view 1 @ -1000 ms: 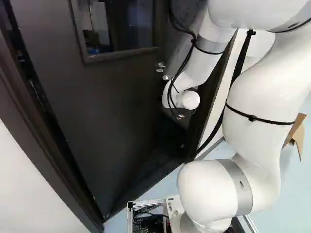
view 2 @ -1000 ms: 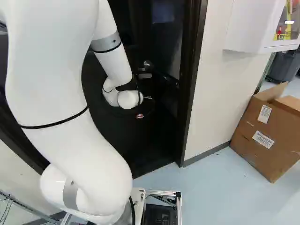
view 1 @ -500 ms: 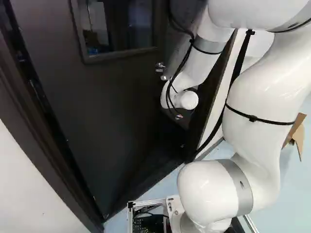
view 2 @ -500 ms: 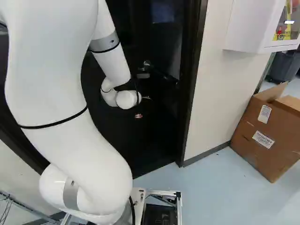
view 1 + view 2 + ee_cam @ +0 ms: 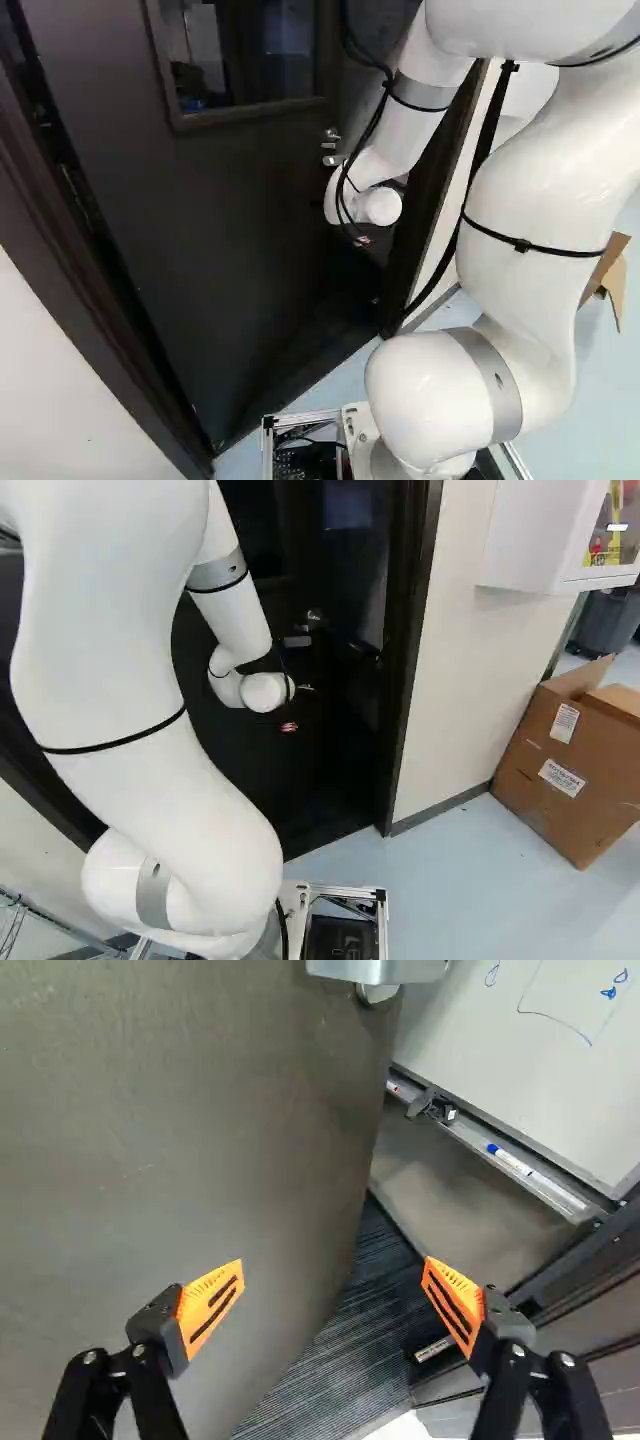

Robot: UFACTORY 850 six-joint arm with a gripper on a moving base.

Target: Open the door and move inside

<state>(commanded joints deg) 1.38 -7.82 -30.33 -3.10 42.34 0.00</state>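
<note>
1. Around us we have a pale blue floor (image 5: 440, 890) and a light wall (image 5: 470, 660), which meets the dark door frame (image 5: 402, 680) along the frame's outer edge.
2. Our gripper (image 5: 380, 240) is open, its two orange pads (image 5: 212, 1305) wide apart. In the wrist view one finger stands over the door's face and the other over the gap past the door's free edge; we cannot tell whether either touches anything.
3. The dark door (image 5: 220, 220) stands ajar, filling much of the left base view. Its metal handle (image 5: 332, 158) sits near the free edge, just beside our arm's wrist (image 5: 345, 195), and its window (image 5: 245, 55) lies above.
4. Beyond the door's free edge, in the wrist view, we see dark ribbed flooring (image 5: 330, 1360) and a whiteboard (image 5: 540, 1020), with a blue-capped marker (image 5: 515, 1165) on the tray along its lower edge.
5. What narrows our way in is the door itself on one side and the upright of the frame on the other.
6. Farther out, at the right of the right base view, a cardboard box (image 5: 560, 780) with raised flaps stands beside the wall's foot. Above it hangs a white cabinet (image 5: 530, 540), and a dark bin (image 5: 603, 622) stands behind.
</note>
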